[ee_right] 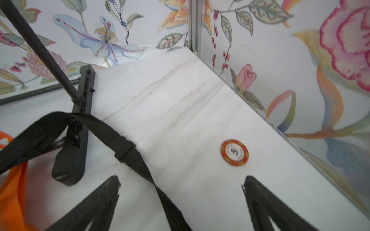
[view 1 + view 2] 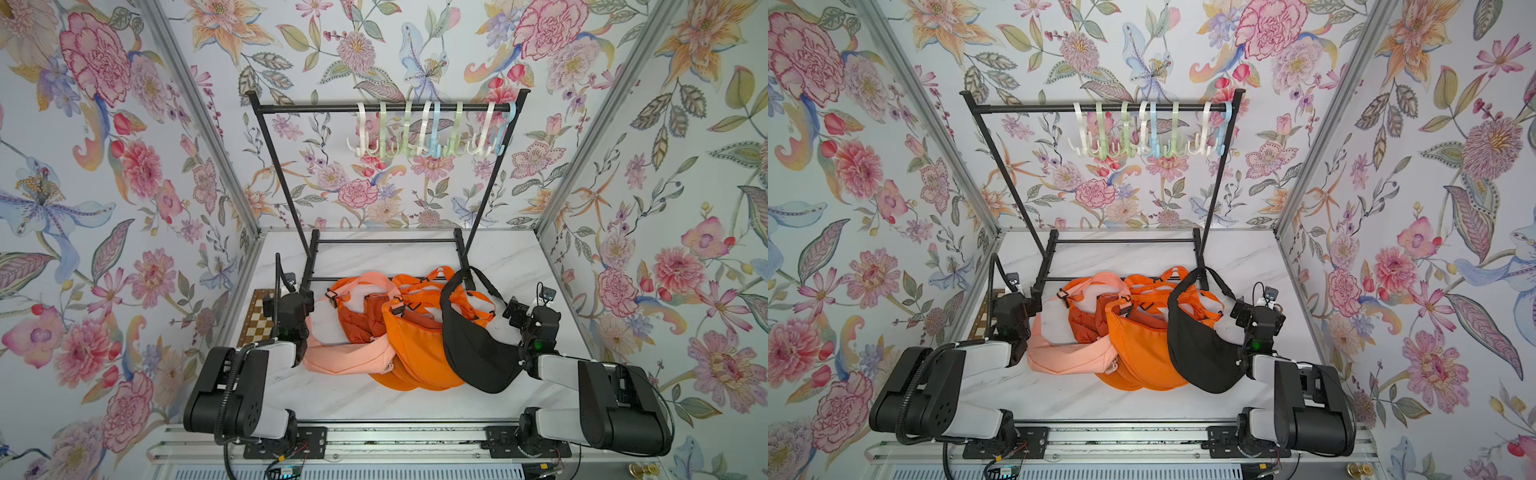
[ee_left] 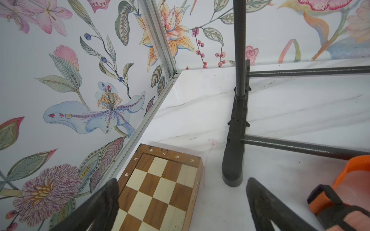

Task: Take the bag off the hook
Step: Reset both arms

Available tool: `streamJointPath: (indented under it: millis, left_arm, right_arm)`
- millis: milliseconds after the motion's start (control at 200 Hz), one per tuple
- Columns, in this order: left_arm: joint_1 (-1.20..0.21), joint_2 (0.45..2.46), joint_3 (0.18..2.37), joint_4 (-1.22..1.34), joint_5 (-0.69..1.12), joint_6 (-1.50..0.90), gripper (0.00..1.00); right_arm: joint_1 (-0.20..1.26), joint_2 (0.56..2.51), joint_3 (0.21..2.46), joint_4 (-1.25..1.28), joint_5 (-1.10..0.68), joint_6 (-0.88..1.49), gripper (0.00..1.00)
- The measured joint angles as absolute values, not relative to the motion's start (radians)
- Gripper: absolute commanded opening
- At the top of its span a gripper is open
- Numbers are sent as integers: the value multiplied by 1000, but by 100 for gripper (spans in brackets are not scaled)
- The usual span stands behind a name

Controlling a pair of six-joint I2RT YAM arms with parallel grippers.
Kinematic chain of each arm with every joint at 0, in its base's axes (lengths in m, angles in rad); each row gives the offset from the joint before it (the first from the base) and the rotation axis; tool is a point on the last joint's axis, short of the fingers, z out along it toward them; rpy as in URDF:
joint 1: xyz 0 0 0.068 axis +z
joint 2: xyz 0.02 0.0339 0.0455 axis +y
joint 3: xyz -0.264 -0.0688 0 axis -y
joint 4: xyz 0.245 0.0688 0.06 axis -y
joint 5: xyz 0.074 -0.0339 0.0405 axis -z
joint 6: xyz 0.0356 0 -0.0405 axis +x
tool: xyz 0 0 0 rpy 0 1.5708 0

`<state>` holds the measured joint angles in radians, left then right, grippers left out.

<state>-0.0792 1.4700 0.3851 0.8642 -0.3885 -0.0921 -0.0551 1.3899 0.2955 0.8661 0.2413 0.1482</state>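
Observation:
Several crossbody bags lie in a heap on the marble table (image 2: pixel 374 403): a peach bag (image 2: pixel 349 357), a bright orange one (image 2: pixel 415 353), a dark orange quilted one (image 2: pixel 357 320) and a black one (image 2: pixel 473 353). The pastel hooks (image 2: pixel 432 133) on the black rack's rail (image 2: pixel 316 109) carry nothing in both top views. My left gripper (image 3: pixel 181 180) is open over the table beside the peach bag's strap (image 3: pixel 340 202). Open too, my right gripper (image 1: pixel 181 178) has the black bag's strap (image 1: pixel 138 160) lying on the table between its fingers, untouched.
A wooden chessboard (image 3: pixel 160 190) lies against the left wall, partly under my left gripper. The rack's feet (image 3: pixel 234 160) (image 1: pixel 72 160) stand just ahead of each gripper. A red poker chip (image 1: pixel 234 152) lies near the right wall. Floral walls close in three sides.

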Motion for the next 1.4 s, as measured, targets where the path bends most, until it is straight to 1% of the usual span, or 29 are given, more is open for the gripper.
streamJointPath:
  millis: [95, 215, 325, 405, 525, 636, 726, 796, 846, 931, 1141, 1401]
  left_arm:
    - [-62, 1505, 384, 931, -355, -84, 99]
    - [-64, 1512, 353, 1033, -318, -70, 99]
    - [-71, 1518, 223, 1232, -321, -66, 99]
    - [-93, 1572, 122, 1386, -339, -48, 99]
    - [-151, 1612, 83, 1468, -351, 1, 100]
    - [-159, 1612, 100, 1479, -341, 22, 99]
    - [-116, 1602, 168, 1421, -286, 15, 99]
    - [-77, 1594, 213, 1405, -243, 6, 99]
    - [-62, 1587, 224, 1402, -226, 0, 99]
    - [-59, 1583, 224, 1389, -205, -4, 99]
    - [-59, 1583, 223, 1380, -183, -7, 99]
    - [-59, 1583, 223, 1380, -182, -7, 99]
  right_arm:
    - [-5, 1432, 313, 897, 255, 111, 99]
    - [81, 1493, 302, 999, 271, 36, 99]
    - [105, 1500, 207, 1169, 269, -7, 99]
    - [119, 1557, 122, 1331, 266, -45, 99]
    - [159, 1588, 70, 1430, 239, -105, 99]
    - [163, 1601, 78, 1492, 223, -132, 99]
    - [145, 1597, 110, 1468, 212, -134, 99]
    - [113, 1579, 181, 1363, 187, -118, 99]
    - [68, 1570, 251, 1278, 134, -91, 99]
    - [12, 1555, 305, 1215, 101, -65, 99]
    - [25, 1549, 306, 1129, 76, -51, 99]
    - [25, 1549, 306, 1110, 67, -47, 99]
